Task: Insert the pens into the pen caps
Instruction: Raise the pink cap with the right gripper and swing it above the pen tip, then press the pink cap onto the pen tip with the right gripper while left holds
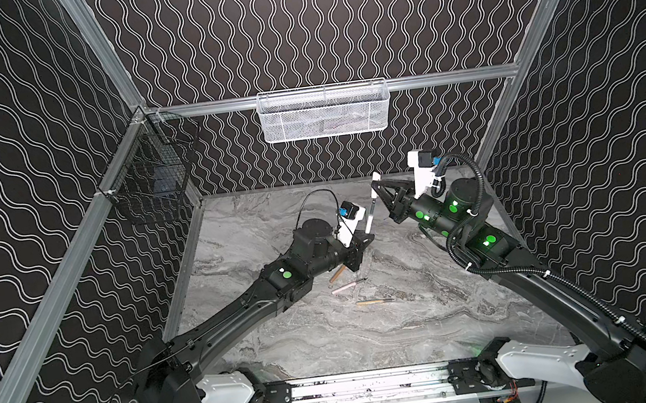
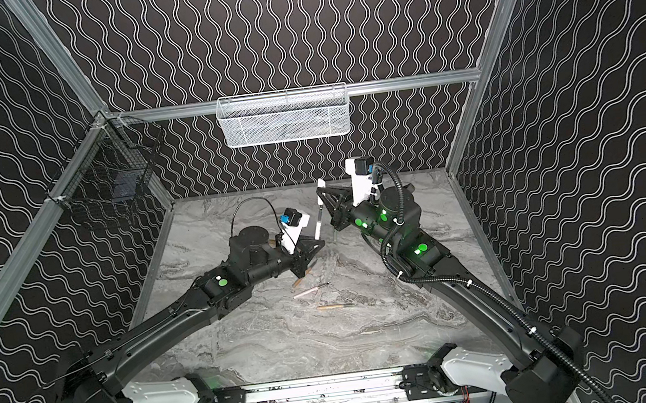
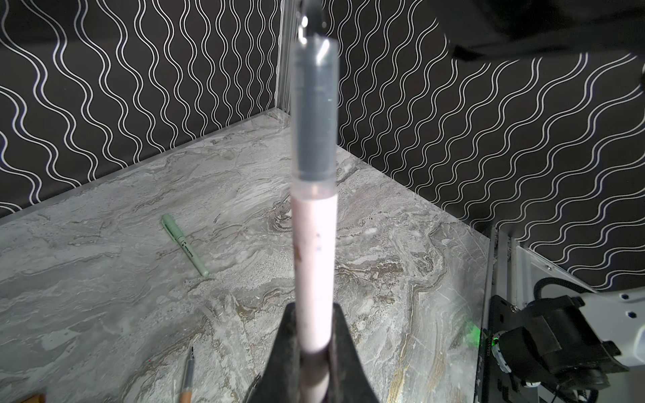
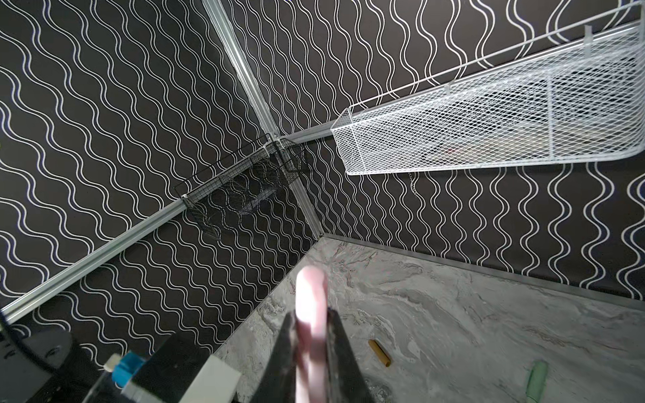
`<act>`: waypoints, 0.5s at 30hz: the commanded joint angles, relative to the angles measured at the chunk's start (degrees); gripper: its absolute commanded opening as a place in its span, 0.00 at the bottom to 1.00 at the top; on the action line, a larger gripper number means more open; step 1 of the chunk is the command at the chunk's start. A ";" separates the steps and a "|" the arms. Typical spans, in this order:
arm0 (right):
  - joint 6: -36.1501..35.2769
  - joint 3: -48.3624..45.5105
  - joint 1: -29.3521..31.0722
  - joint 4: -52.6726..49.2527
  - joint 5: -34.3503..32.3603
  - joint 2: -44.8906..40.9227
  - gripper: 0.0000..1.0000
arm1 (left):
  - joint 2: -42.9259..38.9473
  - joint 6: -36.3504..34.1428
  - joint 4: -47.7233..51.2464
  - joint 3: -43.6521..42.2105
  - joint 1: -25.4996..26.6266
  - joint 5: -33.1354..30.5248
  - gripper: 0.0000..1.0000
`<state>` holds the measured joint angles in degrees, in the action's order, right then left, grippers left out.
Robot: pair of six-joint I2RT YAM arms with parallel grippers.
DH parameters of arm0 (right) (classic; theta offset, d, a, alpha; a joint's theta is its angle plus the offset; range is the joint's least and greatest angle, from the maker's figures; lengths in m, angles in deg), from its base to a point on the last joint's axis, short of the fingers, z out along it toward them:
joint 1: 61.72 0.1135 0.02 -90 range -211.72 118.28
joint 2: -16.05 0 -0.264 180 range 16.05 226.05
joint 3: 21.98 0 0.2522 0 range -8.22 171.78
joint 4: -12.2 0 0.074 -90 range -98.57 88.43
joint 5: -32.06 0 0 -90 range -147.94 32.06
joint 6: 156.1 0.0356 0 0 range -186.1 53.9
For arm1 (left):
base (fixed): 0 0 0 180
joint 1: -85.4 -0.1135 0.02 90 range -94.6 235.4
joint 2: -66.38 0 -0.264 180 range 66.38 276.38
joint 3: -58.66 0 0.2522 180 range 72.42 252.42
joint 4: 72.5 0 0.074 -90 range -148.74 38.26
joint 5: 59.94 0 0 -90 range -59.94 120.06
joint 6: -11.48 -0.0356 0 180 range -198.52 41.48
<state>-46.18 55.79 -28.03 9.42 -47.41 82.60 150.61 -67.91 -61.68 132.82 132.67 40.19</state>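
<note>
My left gripper (image 1: 366, 240) (image 2: 315, 246) (image 3: 316, 335) is shut on a pale pink pen (image 1: 368, 222) (image 2: 317, 228) (image 3: 316, 244), held upright above the table with its grey tip end up. Directly over it, my right gripper (image 1: 376, 187) (image 2: 322, 191) (image 4: 310, 335) is shut on a pale pink pen cap (image 1: 375, 177) (image 2: 320, 183) (image 4: 310, 296). In both top views the pen's tip meets the cap's lower end; whether it has entered is hidden. Loose pens lie on the table: one tan (image 1: 337, 273), one pink (image 1: 347, 287), another tan (image 1: 374, 301).
A tan cap (image 4: 380, 353) and a green piece (image 4: 537, 382) lie on the marble table (image 1: 329, 335). A pale green capped pen (image 3: 185, 245) lies farther off. A white mesh basket (image 1: 323, 112) hangs on the back wall, a black wire basket (image 1: 151, 177) on the left wall.
</note>
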 commanded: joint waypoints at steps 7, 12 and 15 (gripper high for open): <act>0.56 -1.32 0.06 1.15 0.29 -1.06 0.05 | -0.36 0.60 -2.09 0.42 -0.03 0.23 0.00; 0.59 -1.87 0.06 1.17 0.28 -0.99 0.05 | -0.36 0.64 -2.21 0.32 -0.01 0.22 0.00; 1.49 -2.38 0.06 1.80 1.28 -0.71 0.05 | -0.55 0.73 -2.34 0.14 -0.05 0.15 0.00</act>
<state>-45.74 53.73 -28.03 9.05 -47.13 81.79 150.41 -67.88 -61.68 132.82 132.67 40.19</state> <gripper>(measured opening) 0.136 0.104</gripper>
